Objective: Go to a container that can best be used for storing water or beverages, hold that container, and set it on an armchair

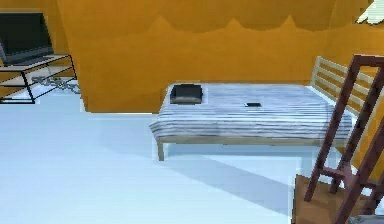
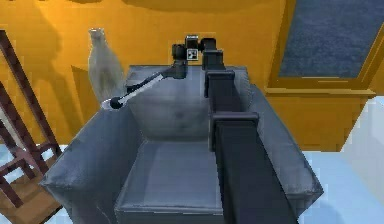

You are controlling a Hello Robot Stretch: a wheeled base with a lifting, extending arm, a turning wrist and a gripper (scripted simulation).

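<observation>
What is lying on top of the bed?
On the bed's striped cover lie a dark flat thing near its left end and a small dark thing near the middle. A dark wooden frame covers the bed's right corner.

The walls (image 1: 200,50) are orange, the armchair (image 2: 165,175) grey, the bedspread (image 1: 285,108) striped grey and white.
</observation>
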